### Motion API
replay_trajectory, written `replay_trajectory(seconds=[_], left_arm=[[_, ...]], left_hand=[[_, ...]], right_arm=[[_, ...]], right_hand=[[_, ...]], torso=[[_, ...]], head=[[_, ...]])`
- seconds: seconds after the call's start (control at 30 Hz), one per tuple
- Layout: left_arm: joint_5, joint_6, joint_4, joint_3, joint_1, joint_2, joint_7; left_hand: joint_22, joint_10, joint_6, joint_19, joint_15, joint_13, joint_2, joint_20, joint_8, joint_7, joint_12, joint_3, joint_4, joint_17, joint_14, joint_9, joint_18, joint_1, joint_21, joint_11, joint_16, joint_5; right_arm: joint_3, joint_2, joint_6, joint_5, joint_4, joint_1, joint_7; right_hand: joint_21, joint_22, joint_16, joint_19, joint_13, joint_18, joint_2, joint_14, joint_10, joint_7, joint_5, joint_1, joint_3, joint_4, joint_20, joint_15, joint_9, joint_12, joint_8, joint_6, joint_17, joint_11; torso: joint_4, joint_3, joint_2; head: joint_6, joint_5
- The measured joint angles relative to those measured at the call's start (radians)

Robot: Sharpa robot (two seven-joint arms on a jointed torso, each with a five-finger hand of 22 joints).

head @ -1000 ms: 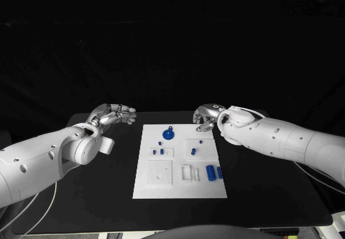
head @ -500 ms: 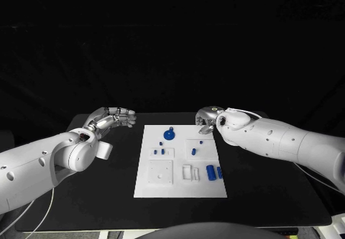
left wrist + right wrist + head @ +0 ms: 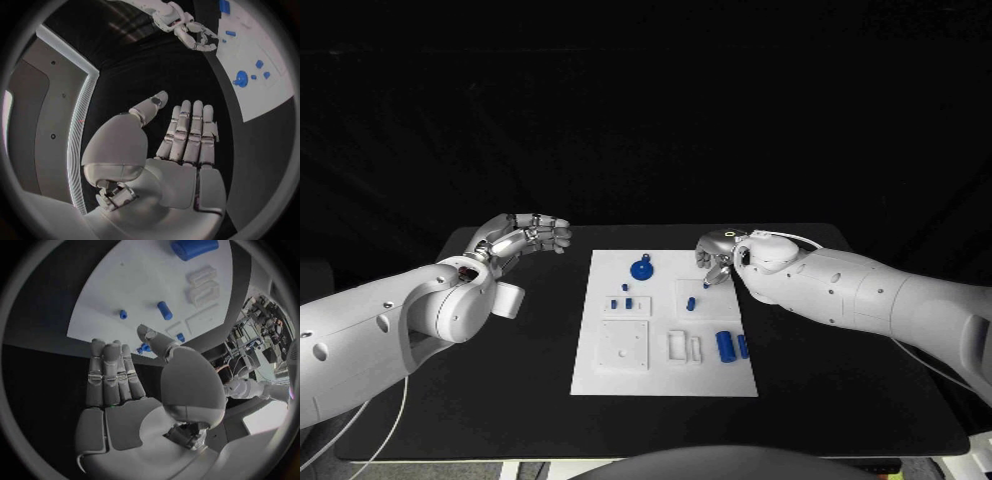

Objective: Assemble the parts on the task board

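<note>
The white task board [image 3: 661,330] lies in the middle of the black table. On it are a round blue disc [image 3: 642,269], several small blue pieces such as one [image 3: 691,301] in a raised block, and a blue cylinder [image 3: 723,345] near the right edge. My right hand [image 3: 715,256] hovers over the board's far right corner, fingers straight and thumb apart, holding nothing; the right wrist view shows this hand [image 3: 125,385] above the board [image 3: 156,285]. My left hand [image 3: 525,236] hangs left of the board, also holding nothing, its fingers [image 3: 187,130] side by side.
White recessed blocks [image 3: 623,345] and slotted holders [image 3: 678,346] stand on the board's near half. Bare black table [image 3: 834,390] surrounds the board on all sides. The left wrist view shows my right hand [image 3: 190,27] beyond the board [image 3: 262,65].
My right hand has slid a little nearer, onto the board's far right corner. The left forearm has drawn back slightly; its hand stays put. The parts have not moved.
</note>
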Motion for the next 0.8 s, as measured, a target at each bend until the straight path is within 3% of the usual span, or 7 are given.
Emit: replay_trajectory(seconds=[0.1,0.23,0.37,0.57,0.8], left_arm=[[0.001,0.000,-0.001,0.000,0.000,0.001,0.001],[0.001,0.000,-0.003,0.000,0.000,0.004,0.001],[0.001,0.001,-0.004,0.000,0.000,0.004,0.002],[0.002,0.001,-0.002,0.000,0.000,0.003,0.002],[0.002,0.002,-0.002,0.000,0.000,0.004,0.002]], left_hand=[[0.000,0.000,0.000,0.000,0.000,0.000,0.000,0.000,0.000,0.000,0.000,0.000,0.000,0.000,0.000,0.000,0.000,0.000,0.000,0.000,0.000,0.000],[0.000,0.000,0.000,0.000,0.000,0.000,0.000,0.000,0.000,0.000,0.000,0.000,0.000,0.000,0.000,0.000,-0.001,0.000,0.000,0.000,0.000,0.000],[0.000,0.000,0.000,0.000,0.000,0.000,0.000,0.000,0.000,0.000,0.000,0.000,0.000,-0.001,0.000,0.000,-0.002,0.000,0.000,0.000,0.000,0.000],[0.000,0.000,0.000,0.000,0.000,0.000,0.000,0.000,0.000,0.000,0.000,-0.003,0.003,-0.001,0.000,0.000,-0.006,0.000,0.000,0.000,0.000,0.000],[0.000,0.000,0.000,0.000,0.000,0.000,0.000,0.000,0.000,0.000,0.000,-0.003,0.003,-0.001,0.000,0.000,0.007,0.000,0.000,0.000,0.000,0.000]], right_arm=[[-0.002,0.004,0.004,-0.001,-0.005,-0.001,0.000],[-0.017,0.012,0.006,-0.001,-0.021,-0.007,0.000],[-0.044,0.023,0.007,-0.002,-0.041,-0.016,0.000],[-0.044,0.032,-0.001,-0.003,-0.055,-0.022,-0.002],[-0.044,0.046,-0.022,-0.005,-0.078,-0.031,-0.002]], right_hand=[[0.000,0.000,0.000,0.000,-0.002,0.000,0.000,0.000,0.004,0.000,0.000,0.000,0.000,0.000,0.000,0.000,0.000,0.000,0.000,0.000,0.000,0.004],[0.000,0.000,0.004,0.000,-0.005,0.000,0.005,0.002,0.008,-0.004,-0.007,0.005,0.004,0.004,0.000,0.001,0.000,-0.004,0.000,0.004,0.000,0.000],[0.000,0.000,0.006,0.003,-0.008,0.001,0.005,0.002,0.013,-0.004,-0.013,0.005,0.011,0.005,0.003,0.001,-0.001,-0.008,0.000,0.004,0.000,0.002],[0.000,0.000,0.010,0.003,-0.015,0.001,0.009,0.005,0.024,-0.004,-0.026,0.009,0.037,0.012,0.003,0.002,-0.002,-0.015,0.000,0.004,-0.001,-0.001],[0.000,0.001,0.015,0.011,-0.020,0.001,0.015,0.007,0.033,-0.009,-0.034,0.015,0.064,0.022,0.000,0.003,-0.006,-0.016,0.004,0.009,-0.001,-0.003]], torso=[[-0.0011,0.0010,0.003],[-0.0006,0.0012,0.007],[-0.0006,0.0014,0.010],[-0.0020,0.0018,0.014],[-0.0014,0.0025,0.018]], head=[[0.002,0.001],[0.005,-0.001],[0.007,-0.002],[0.010,-0.004],[0.014,-0.006]])
